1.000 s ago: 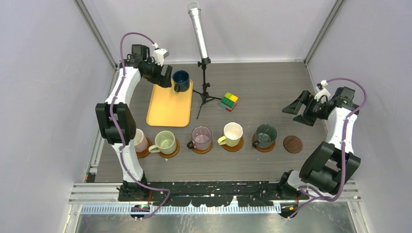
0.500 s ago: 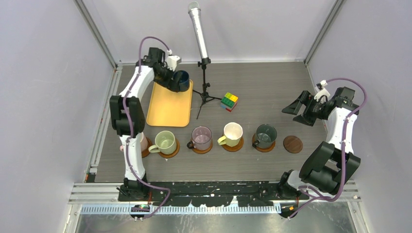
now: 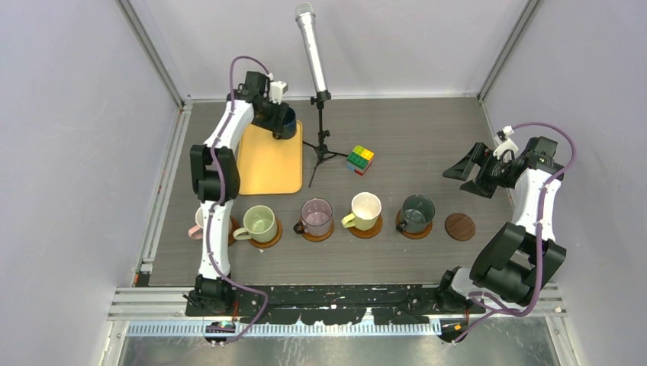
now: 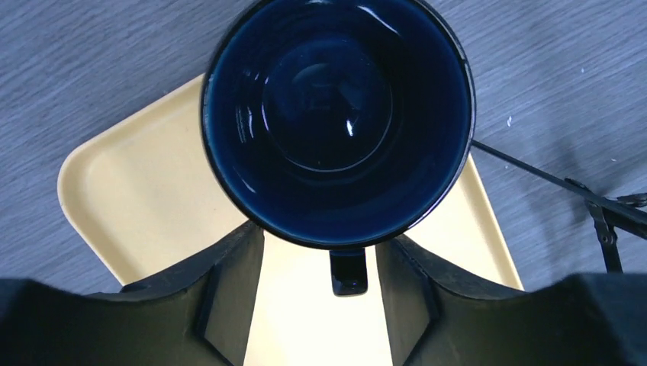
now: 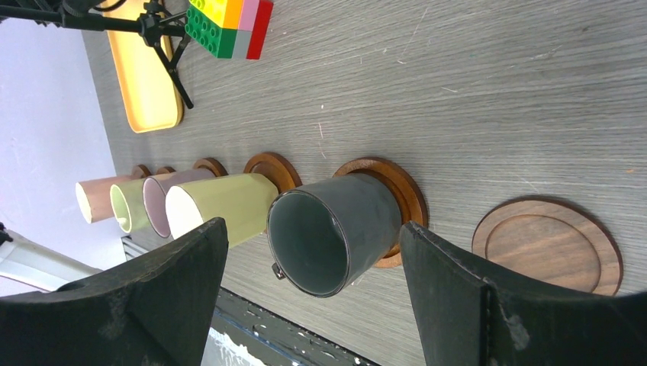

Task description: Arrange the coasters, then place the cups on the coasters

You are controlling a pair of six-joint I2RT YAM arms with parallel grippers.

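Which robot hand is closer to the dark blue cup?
Left. The left gripper straddles the handle of the dark blue cup on the tray; the right gripper hangs far across the table.

Your left gripper (image 4: 323,248) straddles the handle of the navy mug (image 3: 284,122), with tray (image 3: 263,171) showing either side of it. Just right of that mug the mic stand (image 3: 320,145) blocks the way, one leg running beside the tray's edge; the cube (image 3: 360,159) sits past it. Open table lies between stand and mug row (image 3: 317,217). The bare coaster (image 3: 460,226) has room on three sides; the grey mug (image 3: 417,212) stands just left.
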